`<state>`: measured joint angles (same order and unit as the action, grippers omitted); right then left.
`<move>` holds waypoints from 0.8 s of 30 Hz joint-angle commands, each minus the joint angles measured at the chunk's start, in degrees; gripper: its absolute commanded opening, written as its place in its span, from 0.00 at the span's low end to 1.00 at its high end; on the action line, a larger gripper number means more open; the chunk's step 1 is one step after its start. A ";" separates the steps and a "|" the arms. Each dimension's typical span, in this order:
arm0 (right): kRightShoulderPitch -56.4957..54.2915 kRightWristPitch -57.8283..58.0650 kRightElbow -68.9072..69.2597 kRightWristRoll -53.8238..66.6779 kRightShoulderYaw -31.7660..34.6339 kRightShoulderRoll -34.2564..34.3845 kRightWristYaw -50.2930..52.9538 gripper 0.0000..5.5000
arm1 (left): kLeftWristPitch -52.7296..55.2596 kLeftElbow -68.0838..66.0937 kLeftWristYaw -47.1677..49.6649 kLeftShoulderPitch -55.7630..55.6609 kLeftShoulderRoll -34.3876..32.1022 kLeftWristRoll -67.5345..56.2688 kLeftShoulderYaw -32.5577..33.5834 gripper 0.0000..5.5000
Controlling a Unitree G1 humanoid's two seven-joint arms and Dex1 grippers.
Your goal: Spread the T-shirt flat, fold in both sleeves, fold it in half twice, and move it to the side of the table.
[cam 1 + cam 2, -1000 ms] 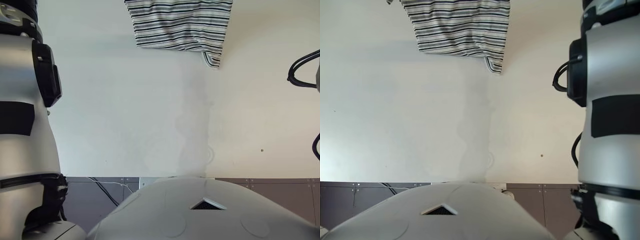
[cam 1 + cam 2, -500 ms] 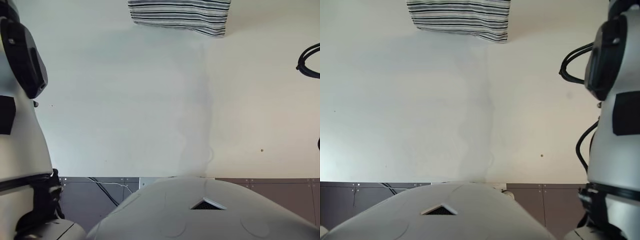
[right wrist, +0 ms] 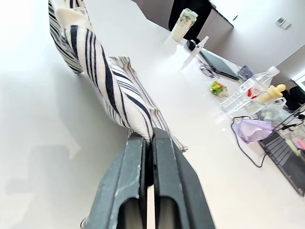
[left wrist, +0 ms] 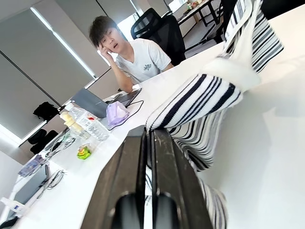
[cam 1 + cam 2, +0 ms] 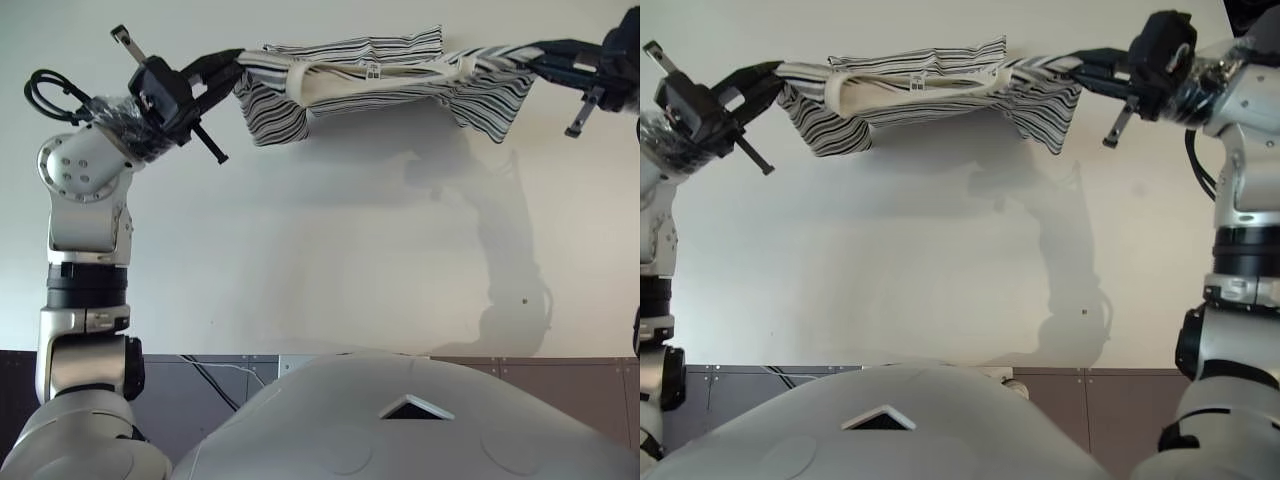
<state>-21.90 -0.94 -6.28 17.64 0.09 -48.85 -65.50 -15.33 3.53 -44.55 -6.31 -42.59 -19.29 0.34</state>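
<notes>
We hold the T-shirt (image 5: 400, 48) stretched above the far part of the surface (image 5: 300, 250), left jaws and right jaws each pinched tight on an end of it. It looks light and limp, sagging between grips; shoulder seams or hem corners seem the best holds.

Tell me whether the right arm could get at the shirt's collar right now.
Probably not: the right gripper is shut on one end of the T-shirt, the left gripper on the other, and the collar is midway between them.
</notes>
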 commanded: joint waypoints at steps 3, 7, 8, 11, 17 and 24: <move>14.46 17.79 28.83 12.12 9.07 -13.95 -7.48 0.02 | 17.89 26.39 -4.19 16.35 -9.38 -13.97 7.31 0.02; 13.18 24.87 31.62 17.85 12.18 -15.21 -6.59 0.02 | 24.55 28.39 -4.92 16.11 -10.37 -18.96 10.98 0.02; 13.24 25.79 32.02 18.42 12.30 -15.34 -6.54 0.02 | 25.51 28.90 -5.40 16.32 -10.50 -19.33 11.26 0.02; 14.38 25.11 31.60 16.14 10.06 -15.05 -6.87 0.02 | 26.09 28.91 -7.27 17.07 -10.46 -17.21 10.15 0.02; 22.81 25.08 34.66 15.20 9.02 -16.85 -11.77 0.02 | 25.29 29.16 -14.66 22.75 -11.93 -12.52 7.53 0.02; 43.22 16.13 43.49 3.76 1.85 -18.13 -15.09 0.02 | 12.12 25.64 -22.81 31.42 -13.48 1.19 3.30 0.02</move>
<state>17.29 19.06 35.00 26.28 5.36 -66.52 -81.19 2.05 31.02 -65.39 22.80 -54.77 -23.46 5.76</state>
